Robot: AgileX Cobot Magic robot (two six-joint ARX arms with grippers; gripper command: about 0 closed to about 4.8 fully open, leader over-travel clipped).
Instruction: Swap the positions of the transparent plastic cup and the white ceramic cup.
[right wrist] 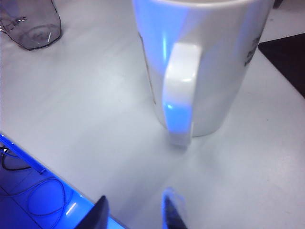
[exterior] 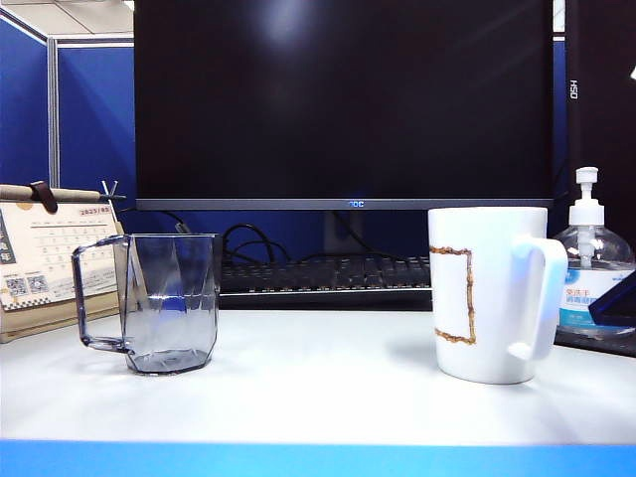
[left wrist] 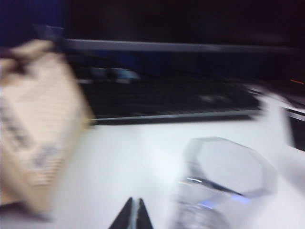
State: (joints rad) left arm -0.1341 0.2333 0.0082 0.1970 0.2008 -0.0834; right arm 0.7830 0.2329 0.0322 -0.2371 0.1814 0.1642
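The transparent plastic cup (exterior: 171, 303) stands upright on the left of the white table, its handle pointing left. On the right stands the white ceramic cup (exterior: 487, 293), handle to the right. Only part of my right gripper shows in the exterior view. My left gripper (left wrist: 135, 205) is shut and empty above the table, with the transparent plastic cup (left wrist: 228, 183) close beside it, blurred. My right gripper (right wrist: 136, 212) is open with nothing between its fingers, near the table's front edge. The white ceramic cup (right wrist: 200, 62) stands a short way ahead, its handle (right wrist: 181, 95) facing the gripper. The transparent plastic cup (right wrist: 31, 24) is farther off.
A desk calendar (exterior: 50, 258) stands behind the clear cup at the left, and it shows blurred as the calendar (left wrist: 33, 129). A keyboard (exterior: 328, 273) and a dark monitor (exterior: 343, 99) line the back. A pump bottle (exterior: 593, 263) stands behind the mug. The table's front edge (right wrist: 62, 191) is blue.
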